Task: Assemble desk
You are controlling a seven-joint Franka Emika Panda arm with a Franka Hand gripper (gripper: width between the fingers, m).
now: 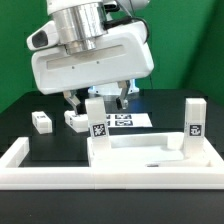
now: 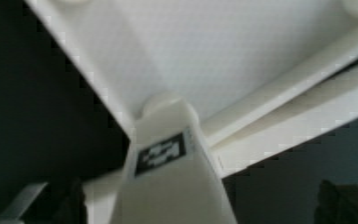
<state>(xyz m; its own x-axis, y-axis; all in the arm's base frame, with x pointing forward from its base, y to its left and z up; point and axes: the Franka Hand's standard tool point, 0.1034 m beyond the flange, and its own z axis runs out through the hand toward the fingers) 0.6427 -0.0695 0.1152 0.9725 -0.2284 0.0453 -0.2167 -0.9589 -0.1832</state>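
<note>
The white tabletop panel [image 1: 150, 152] lies with its raised rim up at the front of the table. One white leg [image 1: 97, 120] stands upright at its corner on the exterior view's left, and a second leg [image 1: 194, 118] stands at its right corner. Two more legs lie loose on the black table: one [image 1: 41, 121] at the left and one [image 1: 75, 120] behind the first standing leg. My gripper [image 1: 97, 100] hangs over the left standing leg, open, a finger on each side of it and gaps showing. In the wrist view the tagged leg [image 2: 167, 150] rises between my fingers [image 2: 25, 205], with the tabletop [image 2: 247, 50] beyond.
The long low white barrier wall [image 1: 60, 172] runs along the front and up both sides of the tabletop. The marker board [image 1: 128, 120] lies flat behind the tabletop, under my hand.
</note>
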